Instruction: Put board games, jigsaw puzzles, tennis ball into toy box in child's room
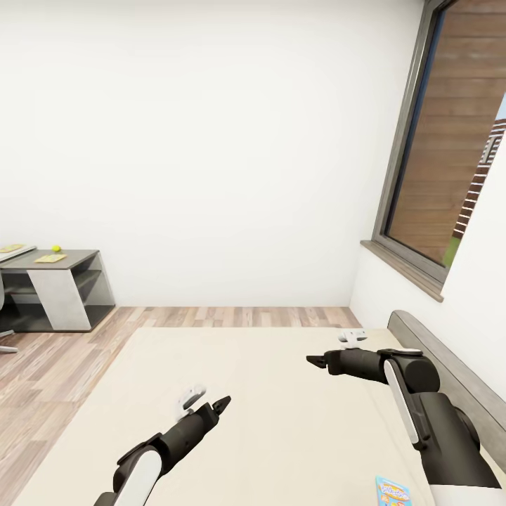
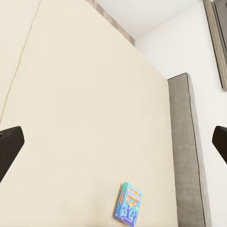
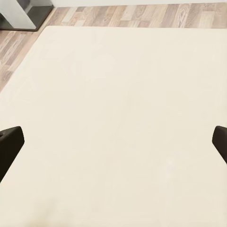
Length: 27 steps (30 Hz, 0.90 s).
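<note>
I stand over the bed [image 1: 232, 393], both arms held out above its beige mattress. A small blue board game [image 1: 393, 492] lies flat on the mattress near the grey headboard [image 1: 450, 365], close beside my right arm. My left gripper [image 1: 218, 406] hovers open, and in the left wrist view the same blue box [image 2: 128, 204] lies near the bottom edge, below its open fingertips [image 2: 113, 144]. The right gripper [image 1: 316, 361] is open over bare mattress [image 3: 113, 118]. Far left, the table [image 1: 77, 256] carries the yellow tennis ball [image 1: 55, 248] and two jigsaw puzzles [image 1: 50, 258] [image 1: 10, 248].
A large window [image 1: 450, 140] with a grey sill fills the right wall beside the headboard [image 2: 187, 151]. Wooden floor [image 1: 63, 358] runs between bed and table. A chair leg [image 1: 5, 337] shows at the left edge. A corner of the table [image 3: 23, 12] appears beyond the mattress.
</note>
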### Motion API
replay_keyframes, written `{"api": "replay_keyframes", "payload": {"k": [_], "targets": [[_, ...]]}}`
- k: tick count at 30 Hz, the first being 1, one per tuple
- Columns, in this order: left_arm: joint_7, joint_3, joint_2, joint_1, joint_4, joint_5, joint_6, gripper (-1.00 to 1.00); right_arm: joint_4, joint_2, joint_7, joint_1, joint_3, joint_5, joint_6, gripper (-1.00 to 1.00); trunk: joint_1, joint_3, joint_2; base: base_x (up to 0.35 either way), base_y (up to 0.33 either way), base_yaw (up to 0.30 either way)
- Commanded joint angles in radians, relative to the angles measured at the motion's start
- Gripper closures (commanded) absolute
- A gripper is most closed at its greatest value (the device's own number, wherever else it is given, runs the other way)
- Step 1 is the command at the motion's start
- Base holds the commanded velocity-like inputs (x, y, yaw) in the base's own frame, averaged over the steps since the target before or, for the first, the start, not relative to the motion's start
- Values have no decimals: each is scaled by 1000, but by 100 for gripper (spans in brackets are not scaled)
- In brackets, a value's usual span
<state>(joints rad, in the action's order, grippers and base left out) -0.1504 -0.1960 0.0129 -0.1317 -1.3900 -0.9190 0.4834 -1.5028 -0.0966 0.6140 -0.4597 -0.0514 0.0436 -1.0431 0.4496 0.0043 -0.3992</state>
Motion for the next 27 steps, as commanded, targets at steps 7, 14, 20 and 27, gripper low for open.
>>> {"api": "replay_keyframes", "payload": {"k": [7,14,20,27], "targets": [[-9,0,1,0,-1,-10,3,-100,0,0,7,0,-1,4,-4,-100,0,0,-1,0,0,0],[-9,0,1,0,-1,-11,3,-100,0,0,7,0,-1,4,-4,-100,0,0,-1,0,0,0],[-10,0,1,0,-1,-10,3,-100,0,0,7,0,-1,4,-4,-100,0,0,-1,0,-7,0],[-10,0,1,0,-1,-9,3,-100,0,0,7,0,-1,4,-4,-100,0,0,-1,0,-91,0]]}}
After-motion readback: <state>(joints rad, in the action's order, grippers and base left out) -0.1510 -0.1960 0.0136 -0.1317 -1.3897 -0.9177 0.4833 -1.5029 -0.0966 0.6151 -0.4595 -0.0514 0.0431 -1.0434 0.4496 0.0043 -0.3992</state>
